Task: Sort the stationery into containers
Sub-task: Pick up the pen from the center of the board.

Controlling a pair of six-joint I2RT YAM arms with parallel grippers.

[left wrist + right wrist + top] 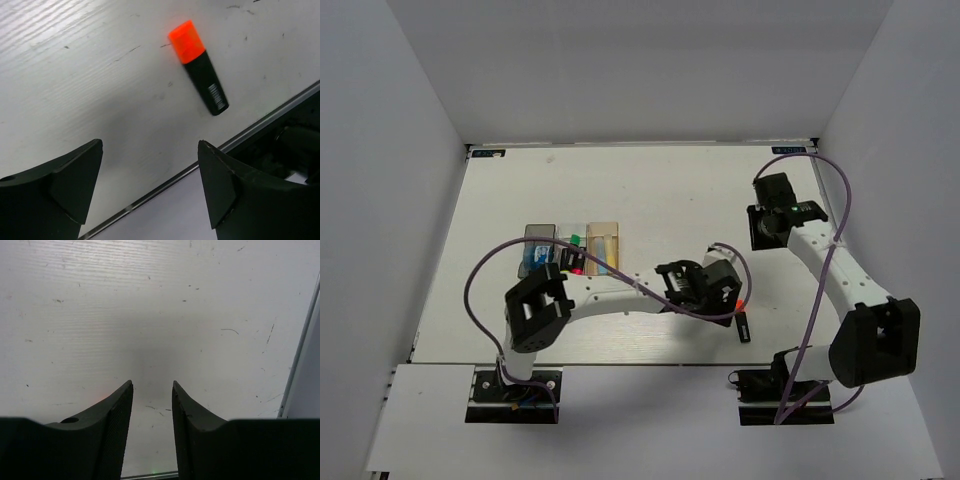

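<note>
Ahead of left gripper (150, 146), barcoded orange highlighter (198, 74)

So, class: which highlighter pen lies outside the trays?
The black orange-capped highlighter, alone on the white table by the left gripper; the others sit in trays.

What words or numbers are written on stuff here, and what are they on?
No text here can be read.
Orange highlighter: white print like a barcode on its black body, too small to read.
Blue sticker, far right in the top view: too small and blurred to read.
</note>
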